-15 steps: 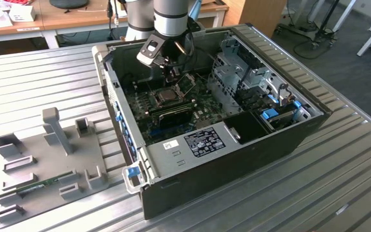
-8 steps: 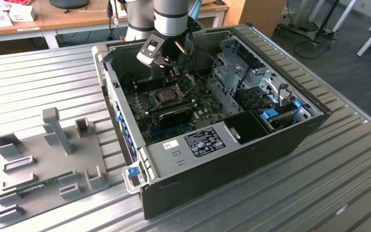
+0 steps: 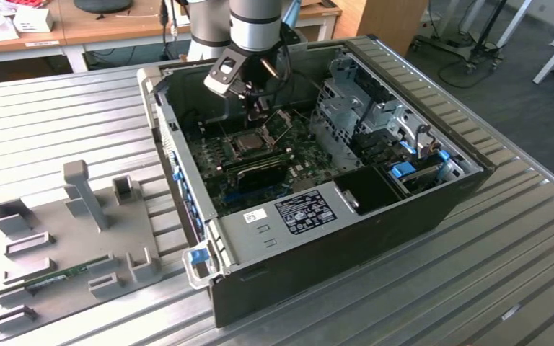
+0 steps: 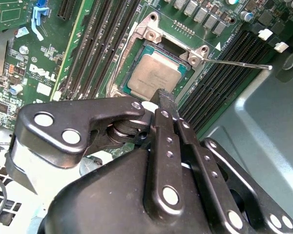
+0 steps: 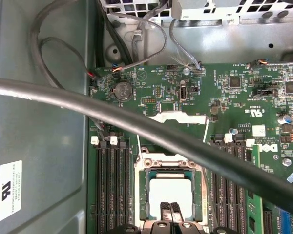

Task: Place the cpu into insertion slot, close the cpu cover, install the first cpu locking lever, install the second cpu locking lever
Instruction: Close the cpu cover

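- The slatted metal worktop (image 3: 508,274) carries an open computer case (image 3: 354,245), lying on its side.
- A green motherboard (image 5: 205,92) covers the floor of the case.
- The tool (image 5: 170,210) hangs low inside the case with its fingers pressed narrow together and nothing between them. Its tips are a little above the cpu.
- The insertion slot (image 5: 144,194) sits between the banks of long black memory slots (image 5: 110,190).
- The cpu cover (image 5: 178,117) is swung back, off the slot.
- The cpu (image 4: 156,73) lies flat in the insertion slot, its metal top uncovered.
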Controlling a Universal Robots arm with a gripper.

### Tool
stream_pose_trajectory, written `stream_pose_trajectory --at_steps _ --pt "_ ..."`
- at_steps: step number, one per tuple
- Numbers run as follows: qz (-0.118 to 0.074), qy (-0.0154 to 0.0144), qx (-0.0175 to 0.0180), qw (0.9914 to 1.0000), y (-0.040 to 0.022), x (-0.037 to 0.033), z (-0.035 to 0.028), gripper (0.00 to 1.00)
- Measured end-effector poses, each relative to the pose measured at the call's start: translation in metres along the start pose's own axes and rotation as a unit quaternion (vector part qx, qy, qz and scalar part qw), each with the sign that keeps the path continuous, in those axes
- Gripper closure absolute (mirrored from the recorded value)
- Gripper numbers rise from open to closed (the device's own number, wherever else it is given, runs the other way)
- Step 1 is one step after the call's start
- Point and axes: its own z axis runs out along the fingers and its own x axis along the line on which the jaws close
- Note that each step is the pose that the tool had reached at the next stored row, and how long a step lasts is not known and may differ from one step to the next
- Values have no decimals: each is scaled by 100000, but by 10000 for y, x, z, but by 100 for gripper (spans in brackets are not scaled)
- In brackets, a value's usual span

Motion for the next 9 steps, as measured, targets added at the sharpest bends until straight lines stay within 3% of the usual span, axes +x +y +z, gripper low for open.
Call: stream_pose_trajectory --at_steps 9 --pt "-1 8 -4 100000 4 3 -88 89"
